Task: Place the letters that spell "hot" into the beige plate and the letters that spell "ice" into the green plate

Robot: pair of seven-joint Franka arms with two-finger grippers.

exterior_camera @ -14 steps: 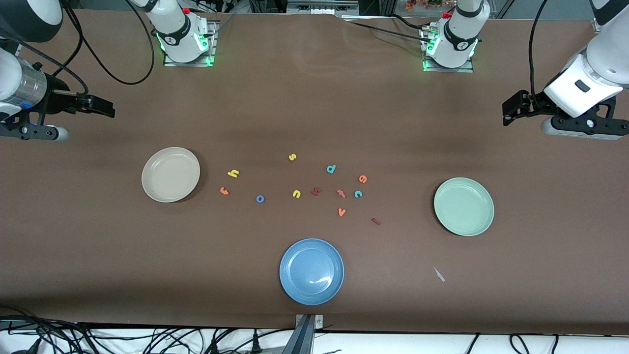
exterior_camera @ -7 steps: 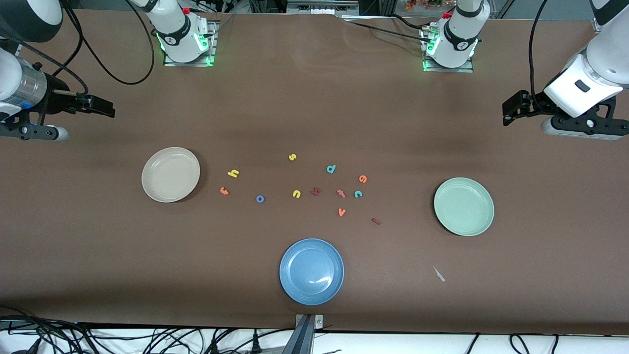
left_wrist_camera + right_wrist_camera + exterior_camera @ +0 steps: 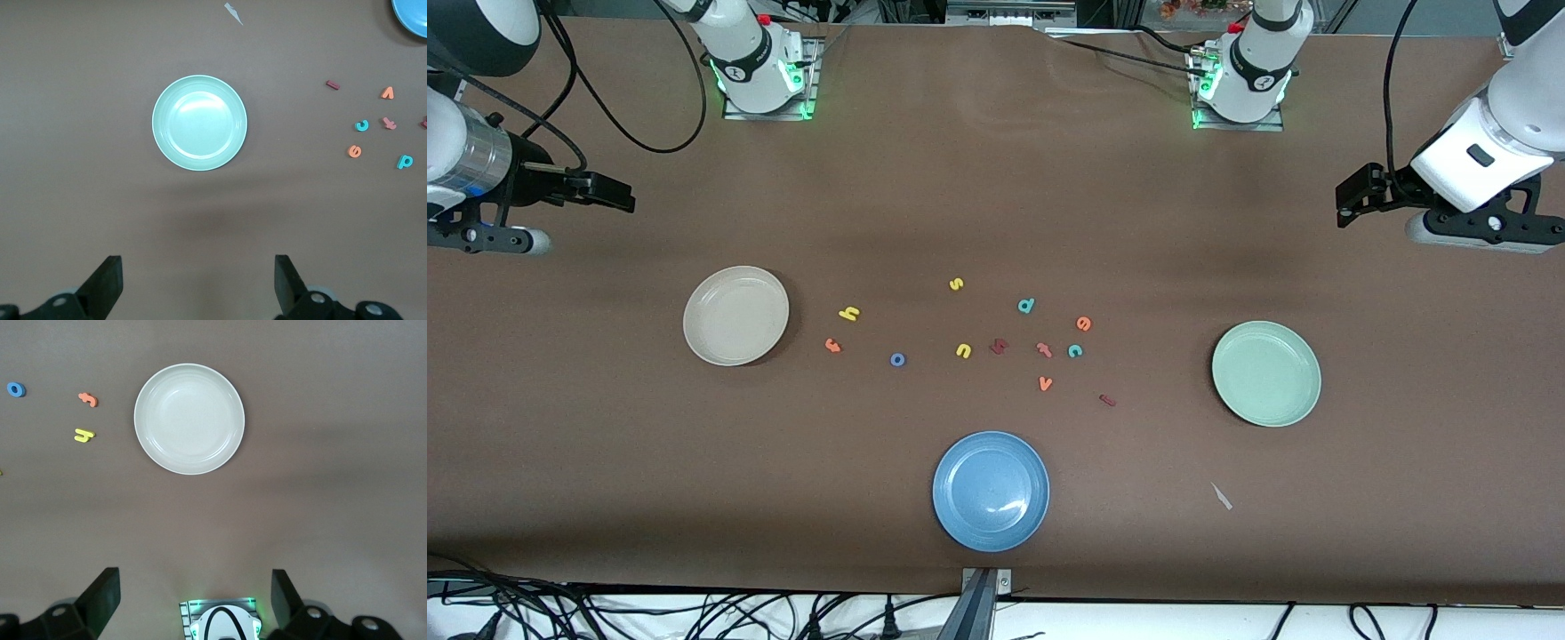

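**Look-alike letters are the main hazard**

Nothing is sorted yet: all 3 plates sit bare. Nearest the camera lies the blue plate, a decoy.

Next come 12 foam letters, well apart on the worktop. Of these, 6 count: dark red i, blue o, orange t, teal c, orange e, yellow h.

The salmon t beside the c could be grabbed instead. Tiny pieces may slip.

The beige plate and green plate flank them.

The right claw and left claw wait spread, empty, over bare worktop.
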